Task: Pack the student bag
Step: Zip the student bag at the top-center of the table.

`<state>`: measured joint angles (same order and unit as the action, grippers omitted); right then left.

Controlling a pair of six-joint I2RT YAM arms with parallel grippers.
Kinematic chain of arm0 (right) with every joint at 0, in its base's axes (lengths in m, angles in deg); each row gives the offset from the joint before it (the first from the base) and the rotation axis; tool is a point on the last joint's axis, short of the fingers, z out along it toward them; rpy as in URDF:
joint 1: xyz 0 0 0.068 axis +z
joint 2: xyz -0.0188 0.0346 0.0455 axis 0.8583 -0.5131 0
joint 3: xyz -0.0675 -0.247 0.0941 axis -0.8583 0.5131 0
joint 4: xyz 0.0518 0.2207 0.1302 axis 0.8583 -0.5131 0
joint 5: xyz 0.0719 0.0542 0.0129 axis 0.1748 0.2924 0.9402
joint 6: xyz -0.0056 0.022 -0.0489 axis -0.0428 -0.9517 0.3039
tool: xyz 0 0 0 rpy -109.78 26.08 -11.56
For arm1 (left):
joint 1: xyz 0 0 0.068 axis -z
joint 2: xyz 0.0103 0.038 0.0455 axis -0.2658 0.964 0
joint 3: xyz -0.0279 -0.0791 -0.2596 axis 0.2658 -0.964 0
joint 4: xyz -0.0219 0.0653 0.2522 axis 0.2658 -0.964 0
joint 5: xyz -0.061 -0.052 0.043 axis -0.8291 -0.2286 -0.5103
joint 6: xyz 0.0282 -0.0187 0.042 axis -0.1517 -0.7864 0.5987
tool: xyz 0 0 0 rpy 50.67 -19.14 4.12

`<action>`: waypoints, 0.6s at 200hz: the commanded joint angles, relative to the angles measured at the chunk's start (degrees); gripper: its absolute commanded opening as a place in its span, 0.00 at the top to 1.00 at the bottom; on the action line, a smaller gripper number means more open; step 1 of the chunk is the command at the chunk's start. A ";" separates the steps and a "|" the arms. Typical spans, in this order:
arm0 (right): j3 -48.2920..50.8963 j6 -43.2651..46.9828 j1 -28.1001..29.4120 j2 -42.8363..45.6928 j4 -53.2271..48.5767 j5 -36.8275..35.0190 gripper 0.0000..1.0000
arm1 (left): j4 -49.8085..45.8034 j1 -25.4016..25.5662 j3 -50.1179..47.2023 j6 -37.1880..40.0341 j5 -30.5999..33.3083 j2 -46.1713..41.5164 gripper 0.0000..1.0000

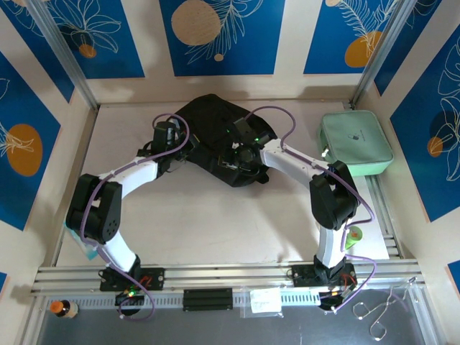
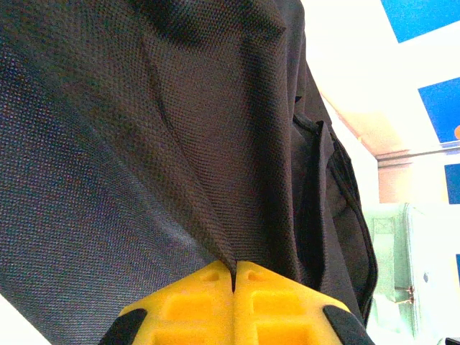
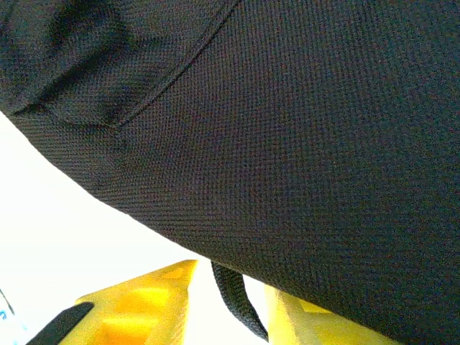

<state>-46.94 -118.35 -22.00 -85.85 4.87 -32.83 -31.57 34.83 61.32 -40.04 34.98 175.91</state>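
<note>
student bag [image 1: 208,118]: black and slumped at the far middle of the table [image 1: 215,223], with an arm on either side.
left gripper [image 2: 233,269]: clamped tight on a fold of the bag's fabric, at its left edge.
right gripper [image 3: 231,279]: jaws partly apart at the bag's near right side, a black strap [image 3: 233,305] hanging in the gap.
mint-green zip pouch [image 1: 356,140]: lying far right, well apart from the bag.

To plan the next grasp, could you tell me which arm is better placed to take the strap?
Right gripper: the strap lies between its open fingers; the left gripper is shut on the bag.
</note>
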 commanded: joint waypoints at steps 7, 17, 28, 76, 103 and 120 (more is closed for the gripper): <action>-2.63 1.86 0.17 -2.09 -0.88 -0.14 0.74 | 3.26 0.80 0.54 0.77 -1.58 -2.59 1.00; -2.90 2.49 0.47 -2.40 -1.65 -0.97 0.75 | 3.17 0.79 0.63 0.82 -1.60 -2.60 1.00; -3.23 3.52 0.75 -2.82 -2.53 -1.91 0.76 | 3.11 0.80 0.74 0.83 -1.58 -2.64 1.00; -4.93 6.63 1.54 -4.82 -5.35 -5.72 0.88 | 2.30 0.79 1.09 1.30 -1.26 -2.89 1.00; -4.76 7.68 1.72 -4.33 -5.70 -7.22 1.00 | 1.97 0.79 1.02 1.47 -0.97 -2.84 1.00; -3.81 8.30 1.79 -3.14 -6.18 -7.69 1.00 | 1.34 0.84 1.26 1.87 -0.45 -2.78 1.00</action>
<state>-50.52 -112.04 -20.45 -89.98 0.65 -37.96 -32.42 34.94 61.32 -39.80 35.00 175.91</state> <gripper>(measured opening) 0.046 0.041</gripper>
